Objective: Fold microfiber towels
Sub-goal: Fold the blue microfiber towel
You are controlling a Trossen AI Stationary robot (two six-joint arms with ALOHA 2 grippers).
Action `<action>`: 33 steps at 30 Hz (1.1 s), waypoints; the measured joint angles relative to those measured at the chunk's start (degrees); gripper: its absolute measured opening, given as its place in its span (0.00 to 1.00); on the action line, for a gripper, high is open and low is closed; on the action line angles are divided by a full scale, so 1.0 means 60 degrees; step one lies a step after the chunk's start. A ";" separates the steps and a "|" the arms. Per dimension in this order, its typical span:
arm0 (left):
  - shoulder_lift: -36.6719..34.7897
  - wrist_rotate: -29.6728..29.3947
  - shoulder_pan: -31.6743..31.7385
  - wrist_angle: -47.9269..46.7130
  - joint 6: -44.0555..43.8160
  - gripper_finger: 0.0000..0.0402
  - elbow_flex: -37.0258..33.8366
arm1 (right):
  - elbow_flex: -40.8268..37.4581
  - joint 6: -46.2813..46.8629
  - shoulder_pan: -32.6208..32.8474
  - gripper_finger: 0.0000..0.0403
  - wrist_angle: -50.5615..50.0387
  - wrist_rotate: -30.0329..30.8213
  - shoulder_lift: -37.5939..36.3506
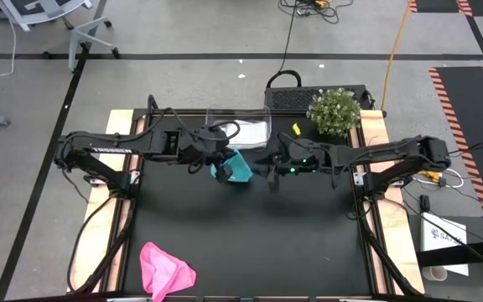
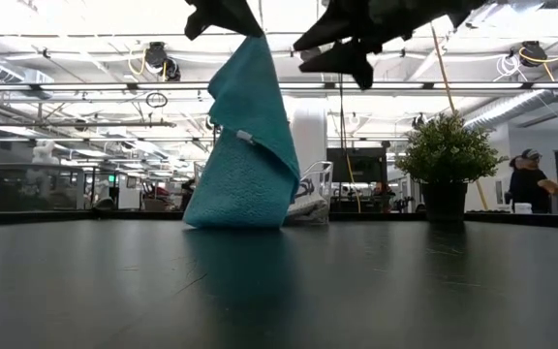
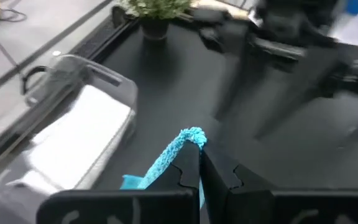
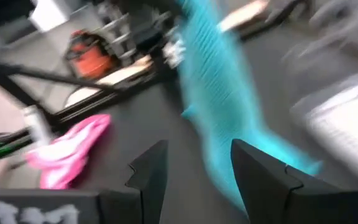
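Note:
The teal towel [image 2: 250,145] hangs from my left gripper [image 3: 199,155], which is shut on it above the middle of the table [image 1: 220,161]. Just to the towel's right, my right gripper [image 1: 272,174] hovers in the air with its fingers open [image 4: 194,158] and nothing between them. It is beside the towel and does not touch it. The pink towel [image 1: 164,270] lies crumpled near the table's near edge. A pale grey-white towel [image 3: 79,134] lies inside the clear tub [image 1: 240,126]. My left gripper pinches a bunched top end of the teal towel [image 3: 190,137] between its two shut fingers; one layer or several, I cannot tell. The fingers come from the table's left, slanting down. The towel hangs slack below them, and its wide lower end [image 2: 245,213] rests on the table.
The clear tub stands at the far side, behind the grippers. A potted plant [image 1: 334,111] is at the far right corner. The black tabletop [image 1: 258,243] between the grippers and the pink towel is bare. A person [image 2: 533,179] shows in the room beyond.

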 joint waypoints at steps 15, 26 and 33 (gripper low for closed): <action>0.0004 0.0347 -0.0025 0.1307 -0.0070 0.01 0.0000 | 0.0000 -0.0979 -0.0049 0.41 0.1919 0.0221 0.1630; 0.0005 0.0323 -0.0025 0.1314 -0.0221 0.01 0.0000 | -0.0007 -0.0319 -0.0057 0.03 0.2307 -0.0799 0.1691; 0.0006 -0.0106 -0.0007 0.1162 0.0046 0.09 0.0000 | -0.0007 -0.0248 -0.0057 0.01 0.3288 -0.1127 0.1691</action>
